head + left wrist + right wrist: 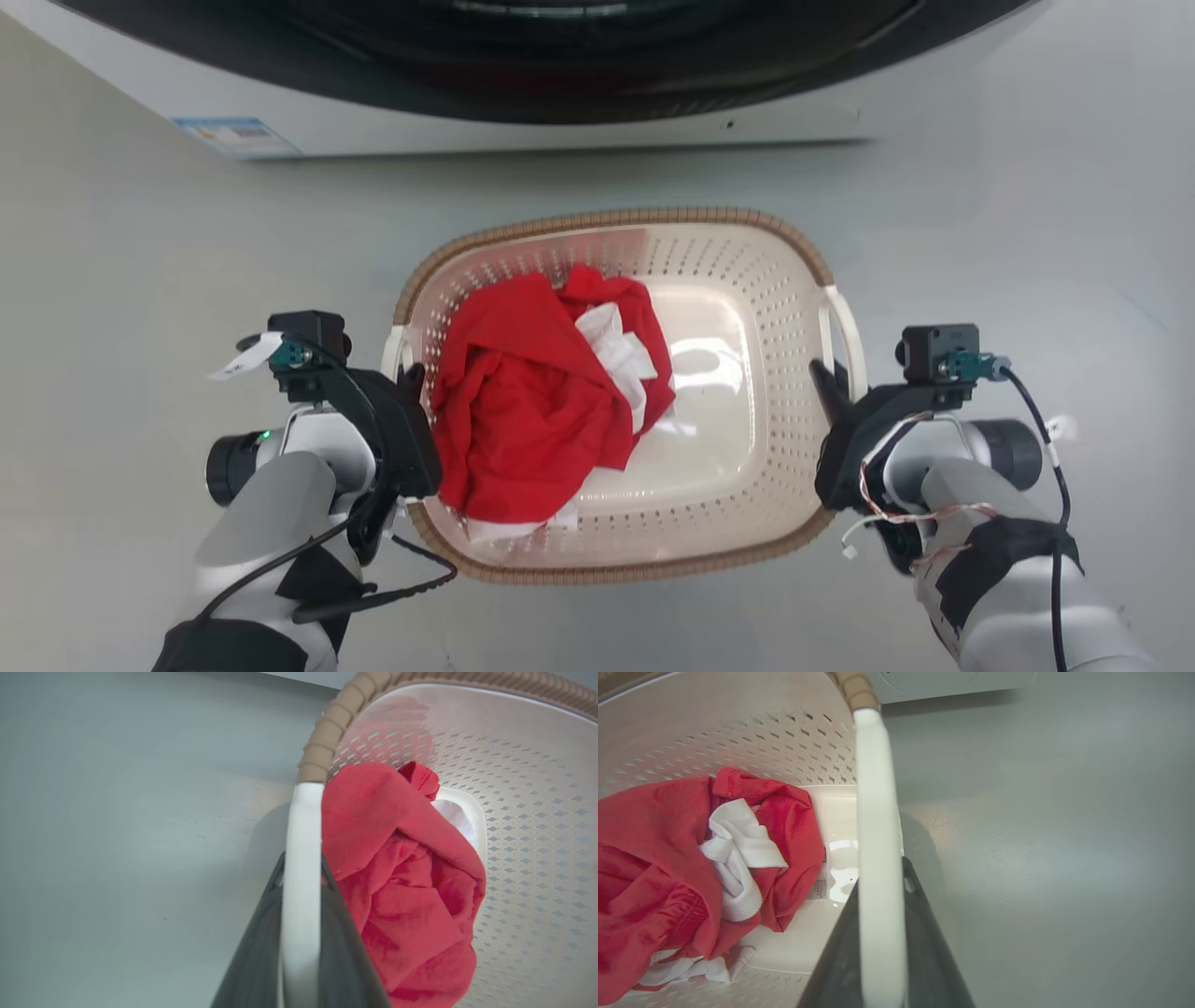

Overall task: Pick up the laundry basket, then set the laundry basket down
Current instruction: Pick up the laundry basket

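Grips the basket (738,266) at both sides: left claw (411,375) clamped on left handle (301,826), right claw (823,371) on right handle (878,788).

My fingers (252,961) look matt and dark; the laundry basket (747,280) is glossy perforated plastic, the red garment (523,411) soft cloth.

The laundry basket (616,220) sits before the robot, with the washing machine (523,121) behind it across a strip of floor (653,177). A bundle of clothes (523,401) lies in the basket's left half. The left gripper (413,378) is at the left handle (390,353) and the right gripper (822,373) at the right handle (845,322), each handle running between its gripper's fingers
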Robot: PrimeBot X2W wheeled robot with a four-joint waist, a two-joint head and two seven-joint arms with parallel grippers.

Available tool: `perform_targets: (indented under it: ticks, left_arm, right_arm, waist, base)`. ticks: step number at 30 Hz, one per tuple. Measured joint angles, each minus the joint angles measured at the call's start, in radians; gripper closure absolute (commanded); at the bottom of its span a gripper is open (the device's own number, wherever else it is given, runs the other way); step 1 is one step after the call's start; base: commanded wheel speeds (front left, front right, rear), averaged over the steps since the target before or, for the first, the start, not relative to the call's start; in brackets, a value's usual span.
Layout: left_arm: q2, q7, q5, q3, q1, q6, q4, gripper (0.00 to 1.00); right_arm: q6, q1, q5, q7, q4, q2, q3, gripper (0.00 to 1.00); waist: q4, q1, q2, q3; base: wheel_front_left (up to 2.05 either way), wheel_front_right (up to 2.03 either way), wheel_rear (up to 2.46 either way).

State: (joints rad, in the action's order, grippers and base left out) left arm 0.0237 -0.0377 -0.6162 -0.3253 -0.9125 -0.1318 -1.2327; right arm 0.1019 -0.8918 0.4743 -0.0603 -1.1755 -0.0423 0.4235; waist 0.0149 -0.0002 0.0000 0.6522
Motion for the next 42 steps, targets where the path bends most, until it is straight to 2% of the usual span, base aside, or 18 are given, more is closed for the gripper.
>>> perform_targets:
  ticks: [21, 42]
  left_arm:
    - [-0.011, -0.098, -0.027, -0.006, 0.133, -0.001, -0.051, 1.0]
    - [-0.018, -0.191, -0.077, -0.002, 0.332, -0.001, -0.061, 1.0]
  right_arm:
    - [0.019, 0.154, 0.148, 0.133, -0.023, 0.007, 0.081, 1.0]
    - [0.023, 0.328, 0.233, 0.267, -0.061, 0.016, 0.124, 1.0]
  waist:
    - [-0.004, -0.0001, -0.0001, -0.304]
    - [-0.008, 0.0, -0.0001, -0.575]
  base:
    - [0.0, 0.0, 0.0]
    - [0.0, 0.0, 0.0]
